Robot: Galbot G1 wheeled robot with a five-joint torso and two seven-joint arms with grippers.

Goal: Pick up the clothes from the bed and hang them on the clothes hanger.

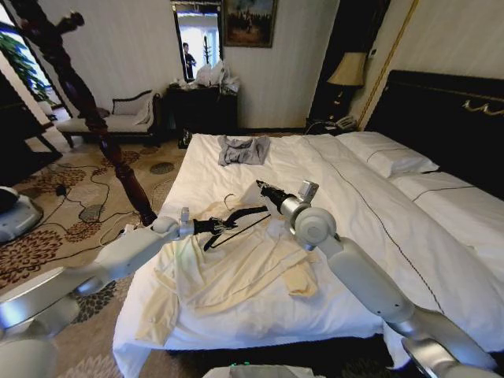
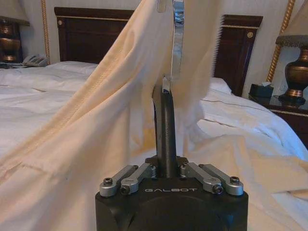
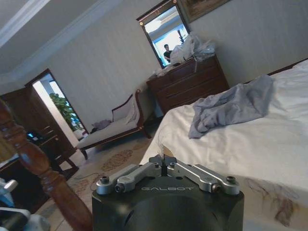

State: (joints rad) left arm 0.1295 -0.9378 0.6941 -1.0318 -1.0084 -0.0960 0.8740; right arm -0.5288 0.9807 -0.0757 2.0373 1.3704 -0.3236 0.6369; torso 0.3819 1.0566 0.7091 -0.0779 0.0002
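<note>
While left claw [image 1: 211, 227] grips clothes hanger [image 1: 236, 218] over clothes [image 1: 236, 272], right claw [image 1: 260, 188] pinched closed.

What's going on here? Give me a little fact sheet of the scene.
Place: bedroom, wide white bed
Shirt: cream shirt spread near the bed's foot
Hanger: black hanger above the shirt
Left gripper: shut on the hanger
Right gripper: over the bed by the hanger's far end, fingers closed
Other: grey garment farther up the bed
</note>
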